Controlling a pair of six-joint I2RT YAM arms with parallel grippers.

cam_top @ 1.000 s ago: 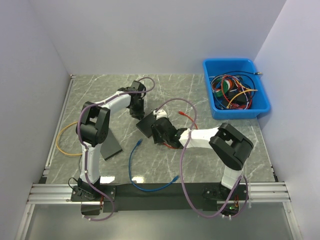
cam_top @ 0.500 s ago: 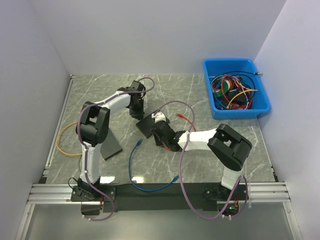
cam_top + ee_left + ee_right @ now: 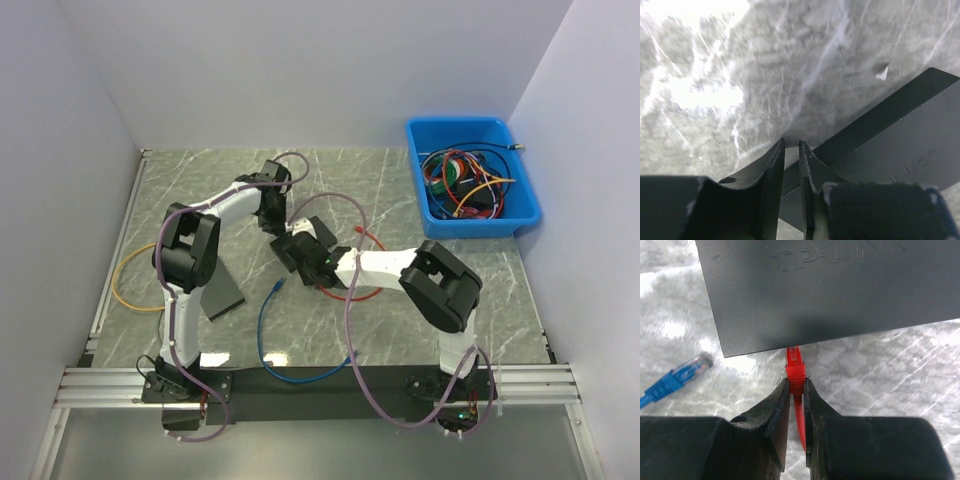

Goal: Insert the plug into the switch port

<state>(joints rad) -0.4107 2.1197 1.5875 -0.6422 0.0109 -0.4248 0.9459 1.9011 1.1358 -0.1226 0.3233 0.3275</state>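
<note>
One plug matters here: the red moulded network plug (image 3: 794, 365), nipped by its boot between the jaws of my right gripper (image 3: 796, 383), its nose touching the near edge of the flat black plastic switch (image 3: 830, 290). I judge this the insertion itself, plug at the port mouth but not visibly seated; next I would push straight forward along the cable's line until it latches. My left gripper (image 3: 791, 145) sits at the switch's corner, jaws drawn almost together; whether they nip its rim I cannot tell. On the grey marbled table (image 3: 200, 180) I count one switch, three loose cables (red, blue (image 3: 262, 335), yellow (image 3: 125, 288)), one dark flat slab (image 3: 222, 293) and one blue plastic bin (image 3: 455, 121) of tangled wires.
</note>
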